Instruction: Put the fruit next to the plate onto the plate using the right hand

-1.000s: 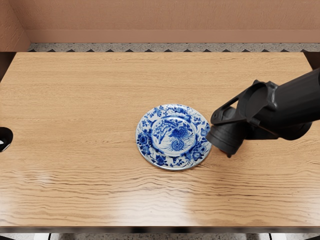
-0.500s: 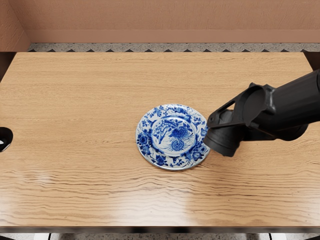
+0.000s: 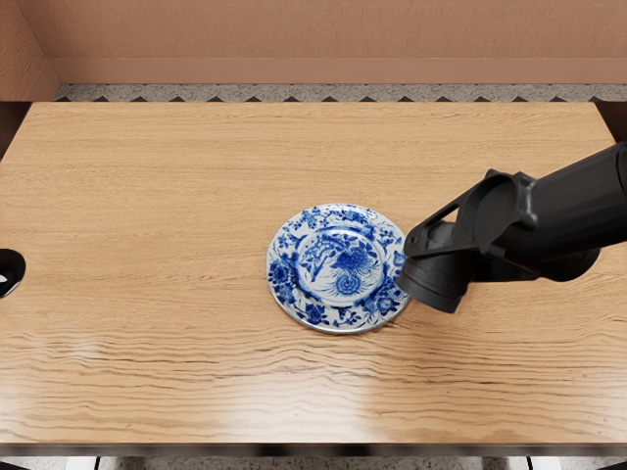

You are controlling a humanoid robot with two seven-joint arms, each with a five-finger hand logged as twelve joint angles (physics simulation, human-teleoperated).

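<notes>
A blue-and-white patterned plate (image 3: 338,266) lies flat near the middle of the wooden table (image 3: 176,196), and nothing shows on it. My right arm (image 3: 549,223) comes in from the right edge. Its dark wrist end covers the right hand (image 3: 432,280), which sits just at the plate's right rim. No fruit shows in this view; the arm hides whatever lies under or in the hand. A small dark part of the left hand (image 3: 8,272) shows at the left edge.
A brown wall panel (image 3: 313,44) runs behind the table's far edge. Bare wood surrounds the plate on the left, front and back.
The right arm has shifted slightly left, and its wrist end now overlaps the plate's right rim. The plate and the left hand have stayed put.
</notes>
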